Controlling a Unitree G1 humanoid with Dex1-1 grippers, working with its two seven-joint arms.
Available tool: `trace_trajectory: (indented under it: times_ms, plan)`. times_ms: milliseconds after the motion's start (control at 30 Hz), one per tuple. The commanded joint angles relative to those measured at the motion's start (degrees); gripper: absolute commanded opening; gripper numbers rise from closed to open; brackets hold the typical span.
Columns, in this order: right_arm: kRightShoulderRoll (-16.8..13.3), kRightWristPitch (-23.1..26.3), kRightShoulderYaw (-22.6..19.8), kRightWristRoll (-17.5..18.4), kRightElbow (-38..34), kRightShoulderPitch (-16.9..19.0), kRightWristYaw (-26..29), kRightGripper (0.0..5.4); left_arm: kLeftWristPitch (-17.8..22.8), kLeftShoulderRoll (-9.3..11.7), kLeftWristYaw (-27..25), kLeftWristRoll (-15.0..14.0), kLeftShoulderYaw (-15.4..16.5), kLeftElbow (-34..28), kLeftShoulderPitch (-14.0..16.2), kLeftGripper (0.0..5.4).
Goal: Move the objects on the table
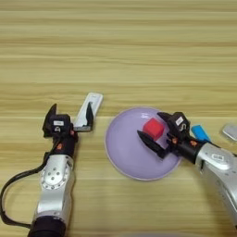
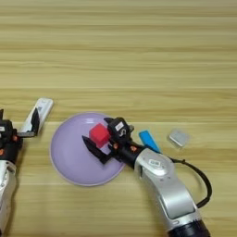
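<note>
On the striped wooden table (image 1: 139, 55) lie four small things and one plate. There is one red cube (image 1: 152, 128), matte and sharp-edged, sitting on the round lilac plate (image 1: 122, 152), right of its middle. There is one long white bar (image 1: 89, 109), smooth and rounded at the ends, lying tilted just left of the plate. There is one small silver-grey square block (image 2: 178, 137), flat with a dull metal look, well right of the plate. One thin blue piece (image 2: 149, 140) lies between plate and block.

The right gripper (image 1: 155, 130) reaches over the plate with its two black fingers spread wide, one on each side of the cube, not closed on it. The left gripper (image 1: 70, 119) is also spread wide, its right finger (image 1: 89, 116) above the bar's near half.
</note>
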Motion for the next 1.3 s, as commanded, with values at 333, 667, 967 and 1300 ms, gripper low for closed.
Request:
trace_trajectory:
  times_ms: [333, 667, 967, 1300]
  plan:
    - [-0.56, 2.59, -0.55, -1.04, 2.74, -0.64, -0.31, 5.36, 1.0, -0.14, -0.26, 0.49, -0.6, -1.42, 0.65, 5.4]
    - [-0.44, 3.78, -0.5, -1.37, 4.31, -1.35, -0.46, 5.36, 1.15, -0.28, 0.0, 0.54, -0.64, -1.43, 0.6, 5.4]
    - [-0.48, 1.06, -0.98, -4.02, 7.48, -3.15, -2.49, 5.36, 1.1, -0.34, 0.17, 0.54, -0.75, -1.15, 0.53, 5.4]
    - [0.84, -5.56, -2.17, -7.61, 18.31, -10.0, -4.9, 5.36, 0.97, -0.36, 0.21, 0.55, -0.57, -0.81, 0.41, 5.4]
